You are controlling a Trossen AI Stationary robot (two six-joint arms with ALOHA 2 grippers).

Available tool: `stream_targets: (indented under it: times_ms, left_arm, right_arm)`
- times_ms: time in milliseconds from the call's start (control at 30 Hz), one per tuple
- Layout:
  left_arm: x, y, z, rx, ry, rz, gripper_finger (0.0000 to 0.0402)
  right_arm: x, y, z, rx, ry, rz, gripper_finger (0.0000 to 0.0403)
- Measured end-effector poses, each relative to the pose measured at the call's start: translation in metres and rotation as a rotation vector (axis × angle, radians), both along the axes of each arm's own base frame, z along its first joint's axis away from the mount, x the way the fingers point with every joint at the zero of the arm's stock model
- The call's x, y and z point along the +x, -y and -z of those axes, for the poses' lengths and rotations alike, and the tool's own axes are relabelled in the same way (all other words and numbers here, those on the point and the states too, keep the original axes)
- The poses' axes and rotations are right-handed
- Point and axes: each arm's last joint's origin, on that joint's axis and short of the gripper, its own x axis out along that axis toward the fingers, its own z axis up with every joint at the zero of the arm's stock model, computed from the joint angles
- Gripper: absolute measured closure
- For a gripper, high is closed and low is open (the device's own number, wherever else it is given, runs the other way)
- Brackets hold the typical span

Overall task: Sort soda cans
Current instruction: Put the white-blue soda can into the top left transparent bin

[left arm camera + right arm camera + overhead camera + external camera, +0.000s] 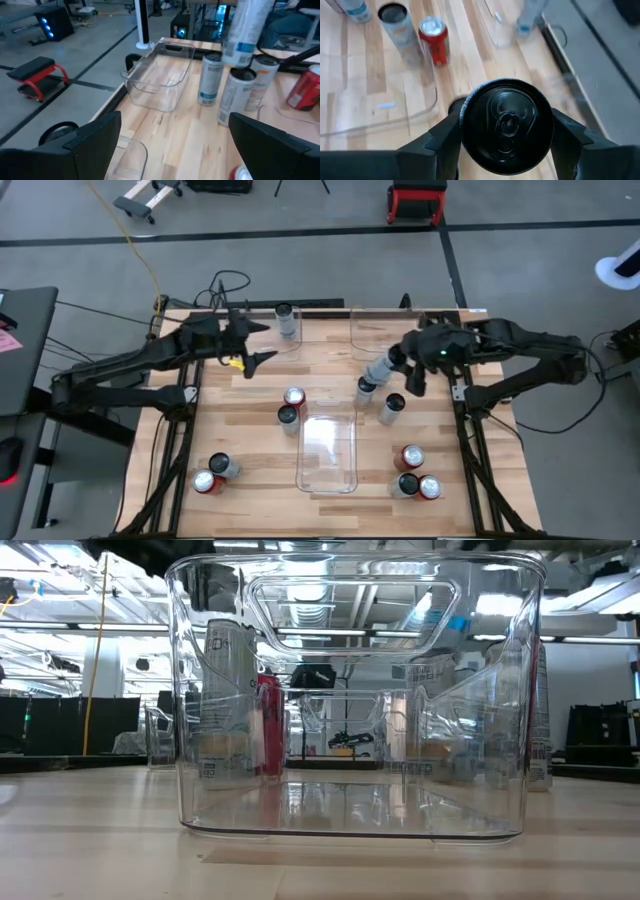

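While the right hand clamps a slim silver-grey can (dark lid, tilted) above the pale wood-plank tabletop, beside the far clear plastic bin, the left hand hangs spread wide, empty, near another upright can.

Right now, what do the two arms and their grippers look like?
Both arms are dark, jointed, with black cables trailing off their bases. The left gripper has two dark pointed fingers and a small yellow mark by them. The right gripper has the same broad dark fingers, and a small green light on its wrist.
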Motion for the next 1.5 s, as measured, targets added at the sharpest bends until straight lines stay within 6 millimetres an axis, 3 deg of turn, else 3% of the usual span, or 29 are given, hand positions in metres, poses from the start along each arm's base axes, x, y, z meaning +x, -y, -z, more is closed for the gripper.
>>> stream_targets:
  times_ms: [333, 467, 633, 867, 1000, 1200, 1500]
  left_arm:
    - [0.0, 0.012, 0.004, -0.029, -0.05, 0.054, 0.0036]
    - [0.003, 0.012, 0.007, -0.032, -0.067, 0.055, 0.0036]
    - [-0.003, 0.011, 0.011, -0.015, -0.127, -0.054, 0.0036]
    - [-0.012, 0.013, 0.014, -0.03, -0.184, -0.097, 0.0036]
    - [-0.013, 0.013, 0.03, -0.031, -0.197, -0.095, 0.0036]
    - [-0.018, 0.014, 0.059, 0.022, -0.154, -0.087, 0.0036]
    - [-0.013, 0.012, 0.092, 0.022, -0.112, -0.078, 0.0036]
  right_arm:
    - [0.089, 0.006, 0.008, -0.22, 0.03, -0.18, 0.0168]
    - [0.125, 0.023, 0.016, -0.28, 0.02, -0.178, 0.0168]
    - [0.162, 0.058, 0.016, -0.317, 0.075, -0.106, 0.0168]
    - [0.192, 0.11, 0.021, -0.23, 0.093, -0.112, 0.0168]
    - [0.207, 0.129, 0.03, -0.208, 0.095, -0.124, 0.0168]
    - [0.231, 0.15, 0.05, -0.176, 0.074, -0.139, 0.0168]
    - [0.25, 0.16, 0.065, -0.163, 0.04, -0.165, 0.0168]
